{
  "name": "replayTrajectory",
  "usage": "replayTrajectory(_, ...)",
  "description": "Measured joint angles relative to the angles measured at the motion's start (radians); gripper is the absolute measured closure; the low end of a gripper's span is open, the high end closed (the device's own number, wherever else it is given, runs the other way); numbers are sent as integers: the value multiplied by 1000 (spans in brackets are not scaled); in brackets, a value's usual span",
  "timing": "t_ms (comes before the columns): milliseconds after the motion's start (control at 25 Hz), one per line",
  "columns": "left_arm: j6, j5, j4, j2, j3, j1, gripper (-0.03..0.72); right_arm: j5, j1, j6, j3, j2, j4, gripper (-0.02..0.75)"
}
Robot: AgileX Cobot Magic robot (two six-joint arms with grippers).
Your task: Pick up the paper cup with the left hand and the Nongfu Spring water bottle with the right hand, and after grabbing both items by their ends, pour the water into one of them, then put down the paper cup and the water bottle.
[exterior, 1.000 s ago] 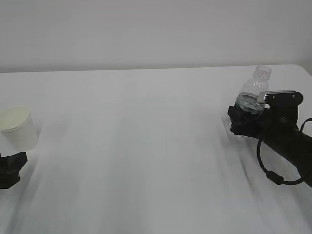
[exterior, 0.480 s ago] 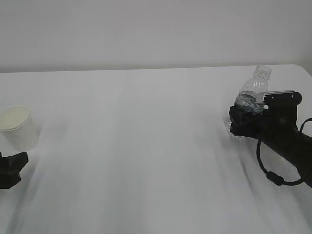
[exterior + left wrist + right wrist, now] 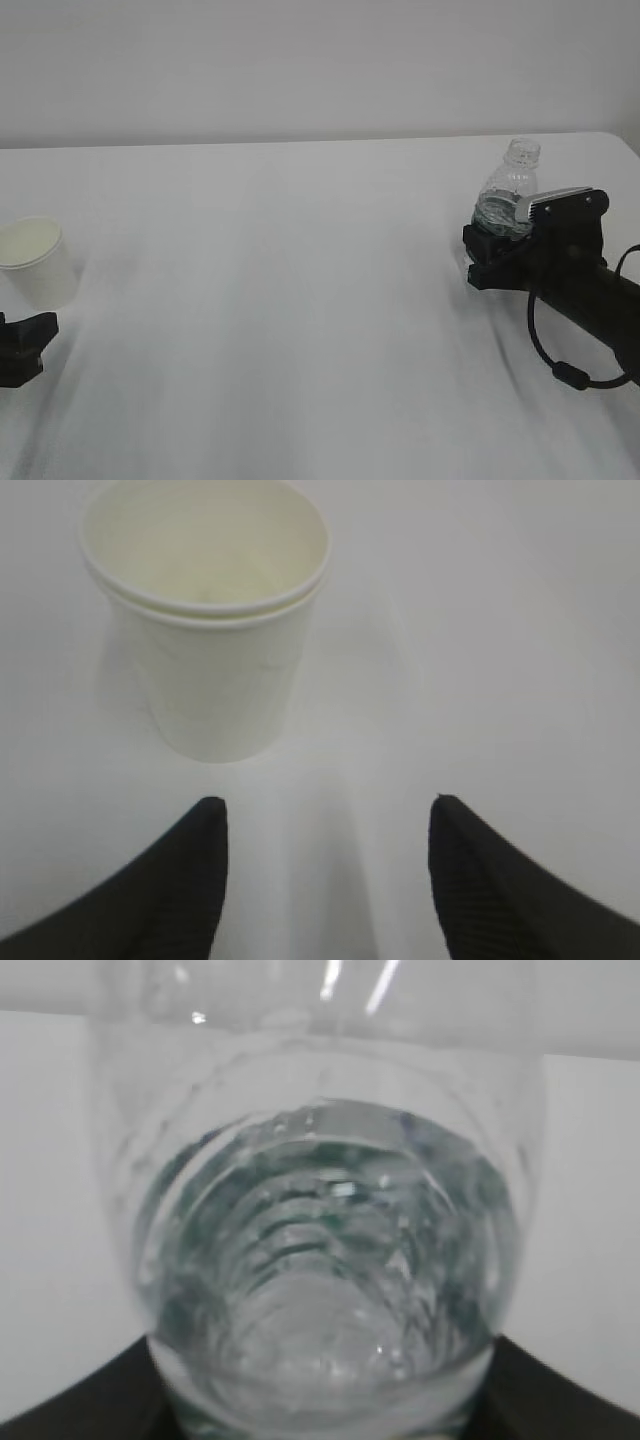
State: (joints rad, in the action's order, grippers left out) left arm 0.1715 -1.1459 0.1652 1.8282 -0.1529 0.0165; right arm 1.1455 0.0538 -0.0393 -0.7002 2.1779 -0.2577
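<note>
1. Big white table (image 3: 300, 300) fills pretty much the whole exterior shot, with a plain pale wall behind its far edge

2. Right arm (image 3: 590, 300) comes in low from the table's right edge, black, with a cable looping under it and a light grey panel on top near the wrist

3. Right hand (image 3: 495, 255) sits at the table's right side, closed around the lower half of the Nongfu Spring water bottle (image 3: 508, 190). In the right wrist view the black fingers (image 3: 70, 1400) hug the bottle (image 3: 320, 1260) from both sides at the bottom of the shot, so it looks like a real grip

4. The bottle stands roughly upright, clear and ribbed, no cap on the neck. Can't tell if its base is on the table or just off it since the hand hides that part

5. Water (image 3: 320, 1290) shows inside the bottle in the right wrist view, clear, surface about mid-height in that shot

6. Paper cup (image 3: 35, 260) stands upright on the table's far left edge, off-white, cream inside, well apart from the bottle

7. Left hand (image 3: 25, 345) pokes in just in front of the cup, nearer the camera. In the left wrist view its two black fingertips (image 3: 180, 860) are spread wide with nothing between them, and the cup (image 3: 210, 630) sits just beyond them, not touched
</note>
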Motion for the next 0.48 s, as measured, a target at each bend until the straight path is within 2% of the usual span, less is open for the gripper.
replayTrajectory(480,0,0,2,0,0,0,237,-24,0,64,123,-121,-2,344)
